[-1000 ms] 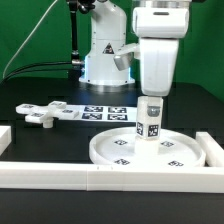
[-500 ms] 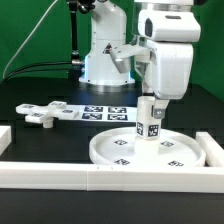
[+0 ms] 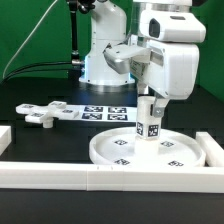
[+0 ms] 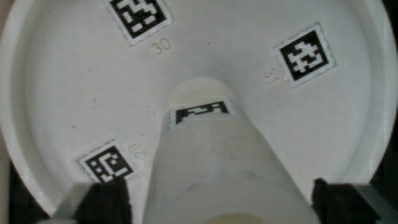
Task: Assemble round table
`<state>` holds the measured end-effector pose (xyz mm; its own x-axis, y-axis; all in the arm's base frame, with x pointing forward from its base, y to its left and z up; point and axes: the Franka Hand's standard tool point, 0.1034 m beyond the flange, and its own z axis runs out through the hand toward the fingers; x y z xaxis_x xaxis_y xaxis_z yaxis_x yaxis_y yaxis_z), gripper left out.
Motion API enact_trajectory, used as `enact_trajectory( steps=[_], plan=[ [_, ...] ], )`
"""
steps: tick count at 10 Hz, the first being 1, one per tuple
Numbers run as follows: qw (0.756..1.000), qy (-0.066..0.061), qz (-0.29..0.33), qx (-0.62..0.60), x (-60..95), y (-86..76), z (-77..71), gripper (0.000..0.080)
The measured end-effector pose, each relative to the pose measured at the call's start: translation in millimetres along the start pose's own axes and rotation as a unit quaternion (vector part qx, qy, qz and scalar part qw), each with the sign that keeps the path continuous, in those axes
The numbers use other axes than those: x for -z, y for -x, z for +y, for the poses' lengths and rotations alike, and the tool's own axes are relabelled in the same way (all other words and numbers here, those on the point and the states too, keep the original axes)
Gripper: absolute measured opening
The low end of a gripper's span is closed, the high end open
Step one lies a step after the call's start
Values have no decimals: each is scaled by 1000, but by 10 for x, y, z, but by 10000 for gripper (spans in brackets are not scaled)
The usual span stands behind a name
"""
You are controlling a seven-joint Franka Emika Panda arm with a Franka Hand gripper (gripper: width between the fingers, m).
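Note:
The large round disc (image 3: 104,152) lies flat at the front right of the table, tags up. The short cylindrical post (image 3: 150,122) stands upright on its middle. My gripper (image 3: 151,102) comes straight down over the post's top, one finger on each side. In the wrist view the post (image 4: 214,150) fills the space between the dark fingers (image 4: 103,205), with a narrow gap showing on each side, so the gripper (image 4: 217,208) is open around it. The disc (image 4: 71,90) lies beneath. The four-armed cross piece (image 3: 45,112) lies loose at the exterior view's left.
The marker board (image 3: 105,112) lies flat behind the disc. A long white border rail (image 3: 90,178) runs along the front, with another piece (image 3: 215,150) at the exterior view's right. The arm's base (image 3: 105,60) stands at the back.
The wrist has turned about the vertical axis, mostly between one second and half a second ago. The post, disc and cross piece have stayed in place.

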<state>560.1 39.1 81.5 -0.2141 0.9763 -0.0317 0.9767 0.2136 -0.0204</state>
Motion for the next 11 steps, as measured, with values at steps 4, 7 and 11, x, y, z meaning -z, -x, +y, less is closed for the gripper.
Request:
enact_trajectory(
  steps=[4, 7, 11],
  plan=[
    [1000, 0, 0, -24, -1, 5, -1, 405],
    [979, -9, 3, -203, -8, -16, -28, 405],
    [934, -10, 4, -357, -10, -22, -30, 406]
  ],
)
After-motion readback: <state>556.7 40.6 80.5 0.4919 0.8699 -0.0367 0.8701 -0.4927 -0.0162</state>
